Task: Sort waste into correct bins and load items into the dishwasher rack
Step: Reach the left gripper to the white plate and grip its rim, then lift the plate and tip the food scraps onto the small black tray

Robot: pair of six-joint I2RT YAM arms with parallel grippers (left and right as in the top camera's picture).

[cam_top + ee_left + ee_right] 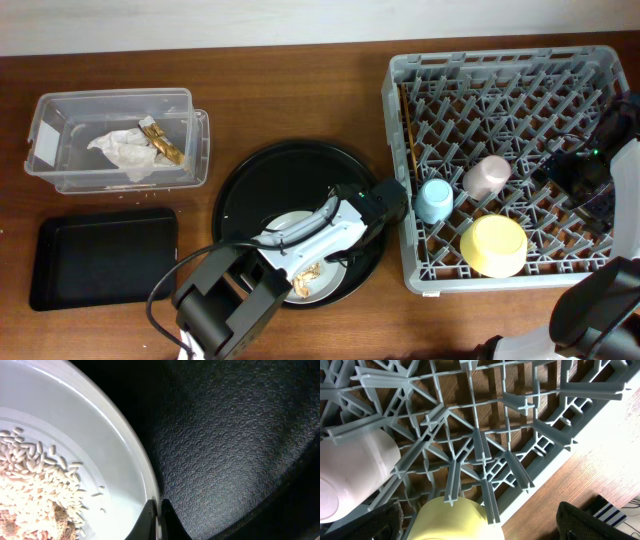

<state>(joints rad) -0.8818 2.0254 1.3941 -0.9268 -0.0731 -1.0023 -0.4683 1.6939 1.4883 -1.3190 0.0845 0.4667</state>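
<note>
While the dishwasher rack point(500, 62) fills the right side, right end effector point(480, 522) spread wide and empty above it, the round black tray point(250, 190) just left of it carries the plate point(100, 425). The left end effector point(160, 517) is pinched onto the plate's rim, food scraps point(30, 490) lying inboard of the grip, so the tipping looks like the left arm's job.

Left arm point(310, 235) runs from the near-left base, angled right and far over desk centre. Left end effector point(159, 519) fingers pinched onto plate point(100, 425) rim. Right arm point(585, 175) at right edge, right end effector point(487, 525) fingers spread wide, facing down.
</note>
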